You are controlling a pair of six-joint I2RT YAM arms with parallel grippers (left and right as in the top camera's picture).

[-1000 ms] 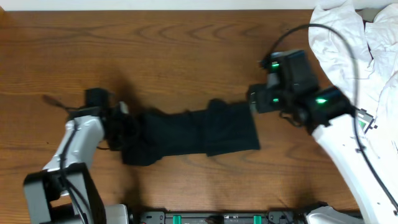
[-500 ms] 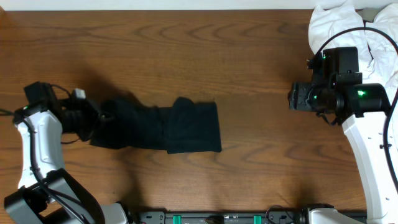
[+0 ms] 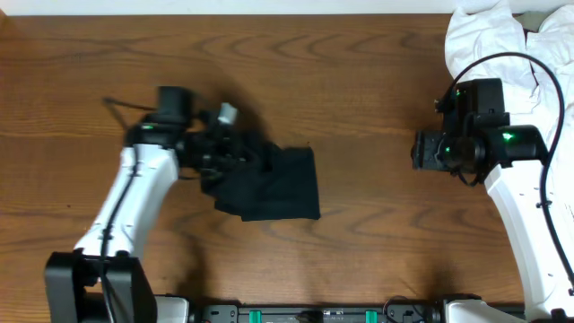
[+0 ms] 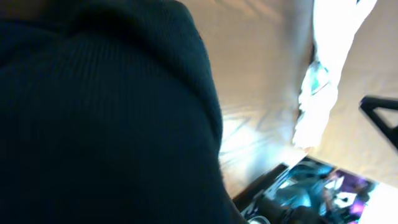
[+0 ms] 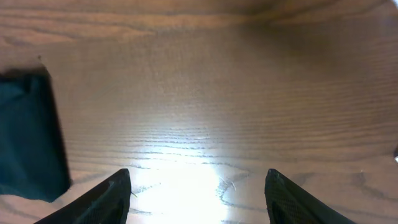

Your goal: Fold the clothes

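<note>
Item: black garment (image 3: pixel 273 184), left of centre on the wooden table (image 3: pixel 359 81), its left end bunched and drawn over the flat right half. The fold looked about midway, and next that end needs laying down square, then release. Grips: left claw (image 3: pixel 211 157) pinched shut on the bunched cloth; right claw (image 5: pixel 199 186) spread wide, empty, over bare wood, well apart.

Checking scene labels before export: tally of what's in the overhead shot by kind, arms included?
black garment: 1
white fabric pile: 1 (can't tell how many pieces it holds)
robot arms: 2, left arm and right arm
Total: 4
</note>
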